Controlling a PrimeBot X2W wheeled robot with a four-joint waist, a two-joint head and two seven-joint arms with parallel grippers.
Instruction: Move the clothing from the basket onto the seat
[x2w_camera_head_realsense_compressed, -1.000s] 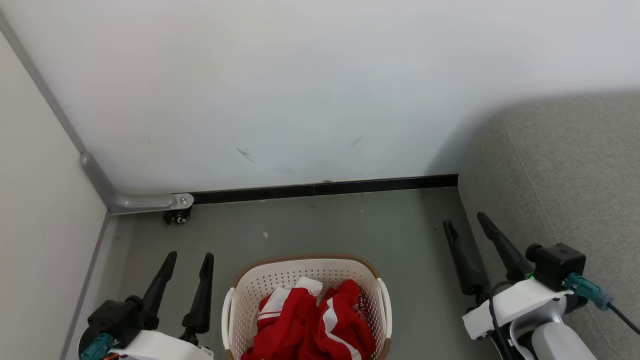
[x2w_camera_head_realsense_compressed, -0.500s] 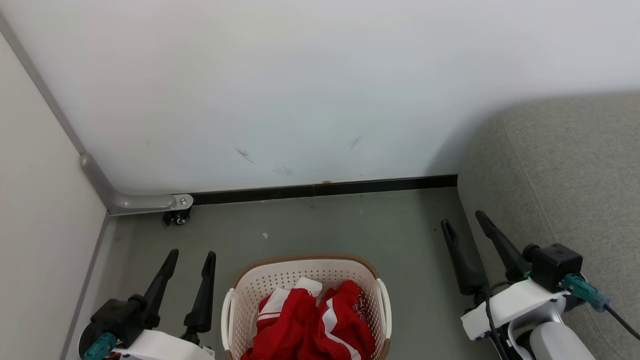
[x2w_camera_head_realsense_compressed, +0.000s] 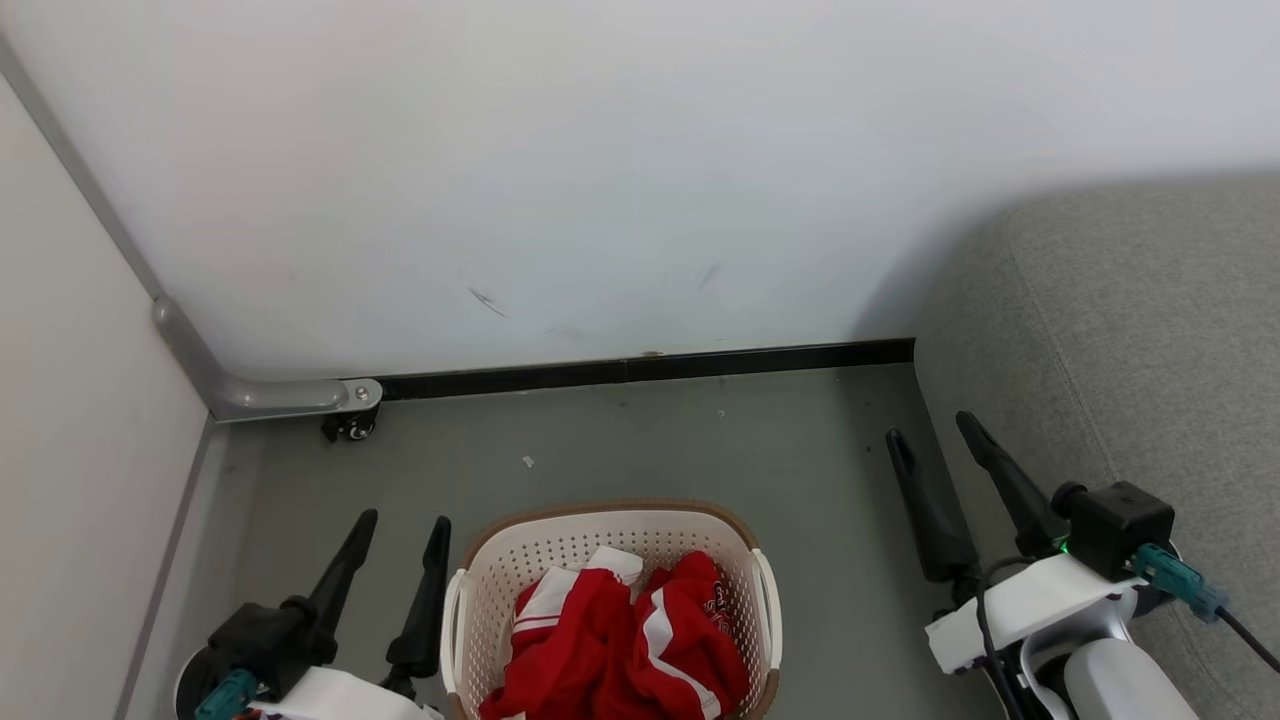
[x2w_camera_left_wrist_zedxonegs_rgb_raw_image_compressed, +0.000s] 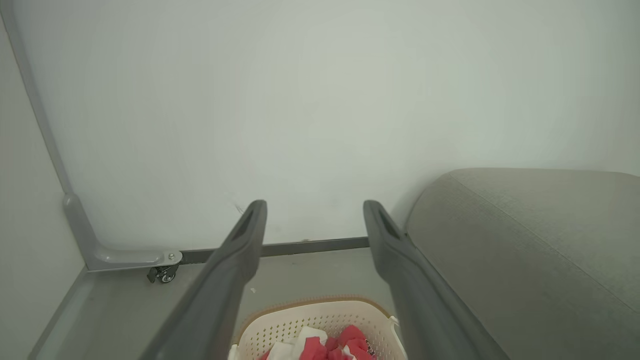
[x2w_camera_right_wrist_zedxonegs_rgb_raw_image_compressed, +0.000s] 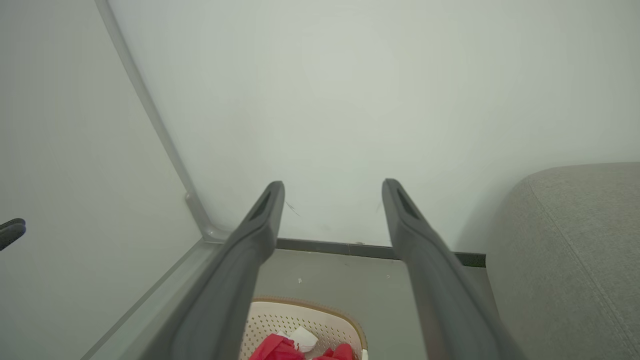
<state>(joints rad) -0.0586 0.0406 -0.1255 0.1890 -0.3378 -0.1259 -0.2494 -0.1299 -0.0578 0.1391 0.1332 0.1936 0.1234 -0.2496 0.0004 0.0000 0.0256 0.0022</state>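
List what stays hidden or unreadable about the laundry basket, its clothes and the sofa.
- Cream-white perforated plastic basket: head view's bottom edge cuts off its near end.
- Red white-striped garments: bunched together, so their number is unclear.
- Small printed logo: too small and creased to read.
- Grey fabric sofa: head view's right edge crops it.

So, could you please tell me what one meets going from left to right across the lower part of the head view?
left claw → basket → right claw → seat
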